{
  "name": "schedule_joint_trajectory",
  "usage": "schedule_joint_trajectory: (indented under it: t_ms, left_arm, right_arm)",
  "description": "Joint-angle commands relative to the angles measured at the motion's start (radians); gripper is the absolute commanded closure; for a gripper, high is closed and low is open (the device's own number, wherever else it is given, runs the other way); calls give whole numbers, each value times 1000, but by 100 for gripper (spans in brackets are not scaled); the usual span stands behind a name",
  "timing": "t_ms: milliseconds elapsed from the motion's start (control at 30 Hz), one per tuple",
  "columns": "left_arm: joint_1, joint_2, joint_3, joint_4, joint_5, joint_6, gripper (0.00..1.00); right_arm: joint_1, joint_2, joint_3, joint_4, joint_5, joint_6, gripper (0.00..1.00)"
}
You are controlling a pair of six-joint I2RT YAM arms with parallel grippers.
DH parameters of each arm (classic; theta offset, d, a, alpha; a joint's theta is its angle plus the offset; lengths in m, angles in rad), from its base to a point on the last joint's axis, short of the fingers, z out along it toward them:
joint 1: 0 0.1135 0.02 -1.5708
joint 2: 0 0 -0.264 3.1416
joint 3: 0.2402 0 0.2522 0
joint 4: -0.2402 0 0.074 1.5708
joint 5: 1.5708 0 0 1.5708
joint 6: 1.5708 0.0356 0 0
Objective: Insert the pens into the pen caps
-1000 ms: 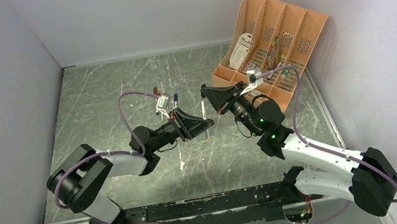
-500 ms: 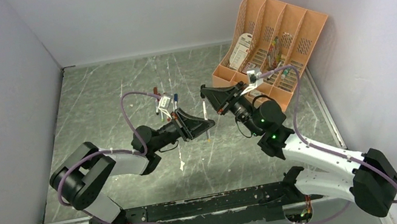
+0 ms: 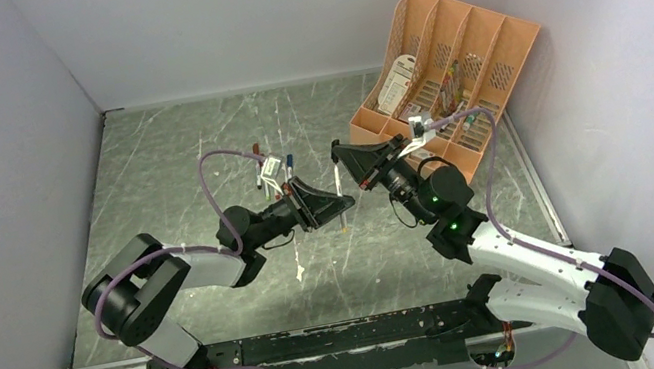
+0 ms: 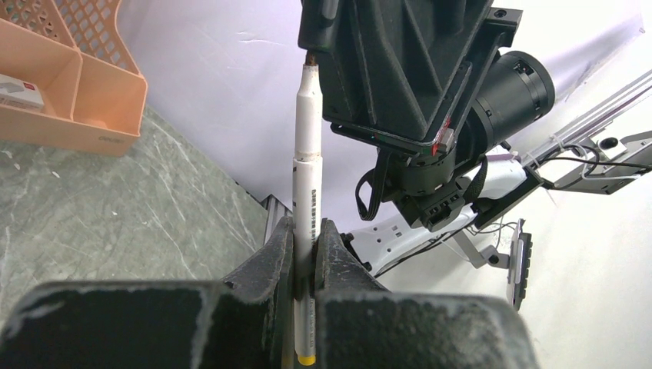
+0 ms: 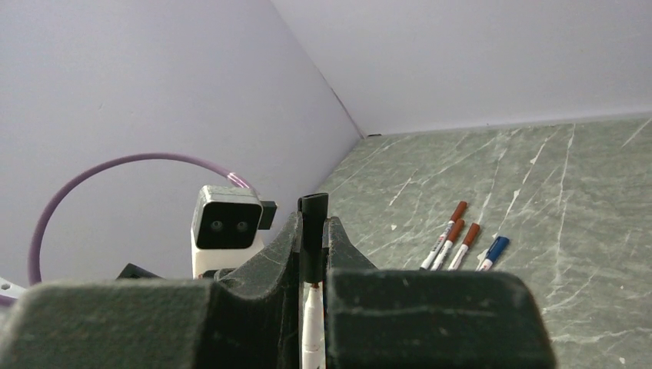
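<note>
Left gripper (image 4: 306, 246) clamped on a pen (image 4: 307, 161); right gripper (image 5: 311, 254) clamped on a black pen cap (image 5: 312, 219).
Pen's dark tip sits just at the cap's mouth. Compared with one second earlier, the pen has shifted slightly toward the right gripper; otherwise unchanged.

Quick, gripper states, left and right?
Left gripper: shut on a pen.
Right gripper: shut on a dark cap.

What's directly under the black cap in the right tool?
A white pen gripped by the left tool lines up beneath the black cap in the right tool. Its brown tip shows just below the cap; the tool's fingers cover whether they touch.
</note>
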Motion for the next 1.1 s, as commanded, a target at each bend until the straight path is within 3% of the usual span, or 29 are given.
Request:
schedule_joint_trajectory:
  t_ms: [0,700,867,1067]
  left_arm:
    - [-9,-13,29,28,0,13,93]
    - [17,-36,55,-22,-2,59,93]
    - [32,-71,86,-138,20,153,93]
    - [34,-145,164,-426,15,371,93]
  right_arm:
    - [-7,-8,-2,6,-12,-2,100]
    - [-6,-66,-21,-117,-16,-21,100]
    - [-6,-68,1,-190,-76,-46,100]
    - [-6,-59,3,-236,-170,-73,100]
